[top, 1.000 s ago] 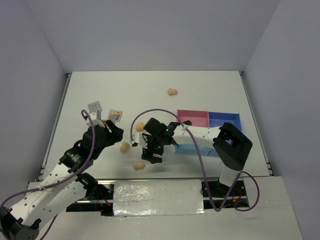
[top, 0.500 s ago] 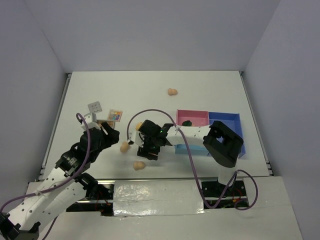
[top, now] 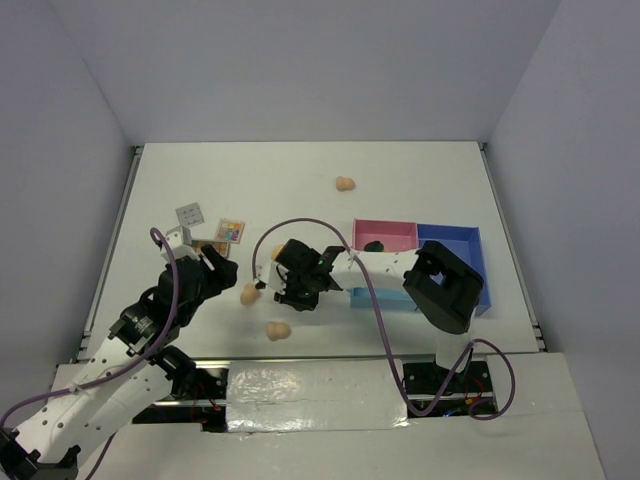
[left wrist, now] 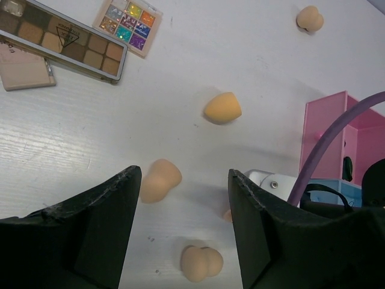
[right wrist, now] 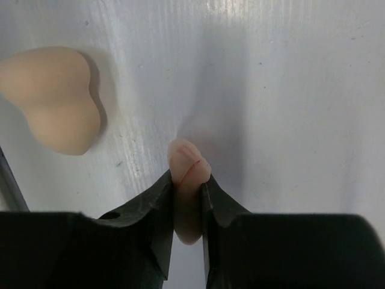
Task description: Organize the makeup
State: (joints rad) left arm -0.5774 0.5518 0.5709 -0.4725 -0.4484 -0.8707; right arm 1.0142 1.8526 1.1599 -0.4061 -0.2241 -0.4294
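My right gripper point(right wrist: 188, 183) is shut on a peach egg-shaped sponge point(right wrist: 189, 162), squeezed between the jaws just above the white table. Another peach sponge point(right wrist: 57, 99) lies to its upper left. In the top view the right gripper point(top: 287, 298) is near the table's front middle, between two loose sponges point(top: 249, 293) point(top: 277, 329). My left gripper point(left wrist: 183, 174) hangs open above the table with nothing between its fingers. Ahead of it lie an orange sponge point(left wrist: 222, 108) and three palettes: brown point(left wrist: 60, 42), coloured point(left wrist: 127, 27) and beige point(left wrist: 24, 69). A far sponge point(top: 344, 183) sits alone.
The compartment tray stands right of the right gripper, with a pink section point(top: 392, 229) holding a dark green disc point(top: 372, 245) and a blue section point(top: 450, 243). A purple cable point(top: 262, 245) loops over the right arm. The table rim point(top: 118, 230) runs along the left.
The right gripper has closed on a sponge after shifting slightly left. The left arm has drawn back a little toward its base, jaws unchanged.
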